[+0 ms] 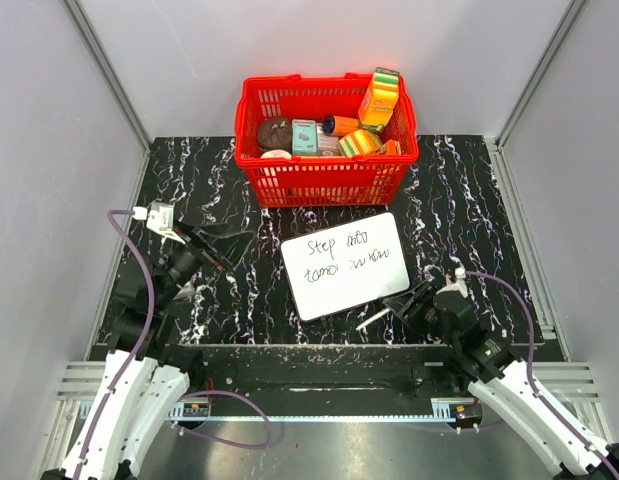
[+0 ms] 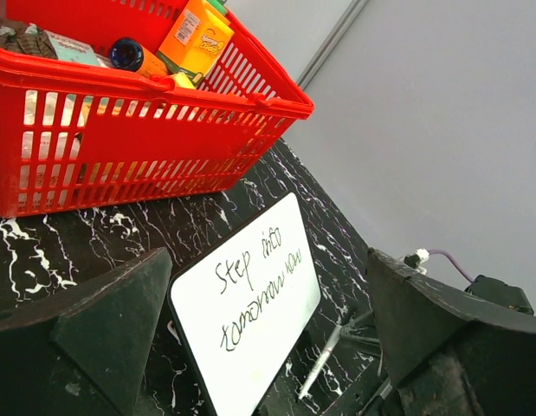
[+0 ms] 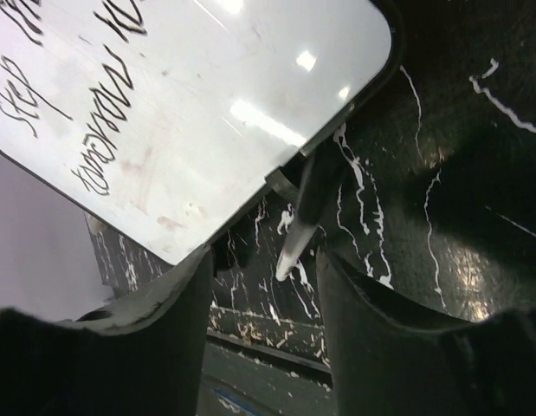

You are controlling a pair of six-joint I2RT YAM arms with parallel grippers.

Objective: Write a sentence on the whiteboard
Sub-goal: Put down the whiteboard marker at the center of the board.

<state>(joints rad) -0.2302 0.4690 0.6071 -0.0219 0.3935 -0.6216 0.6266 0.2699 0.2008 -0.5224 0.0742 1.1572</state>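
whiteboard (image 1: 344,265): flat mid-tabletop, just in front of the red basket (image 1: 329,175), long side running left-right, a bit skewed
sentence (image 1: 324,247): two lines of black scrawl, looks finished imo
marker (image 1: 372,320): lying by the board's near right corner, roughly parallel to its near edge
right end effector (image 1: 404,305): parted, straddling the marker, not gripping it; clearly the nearer arm
left end effector (image 1: 224,250): spread wide, empty, toward the left edge
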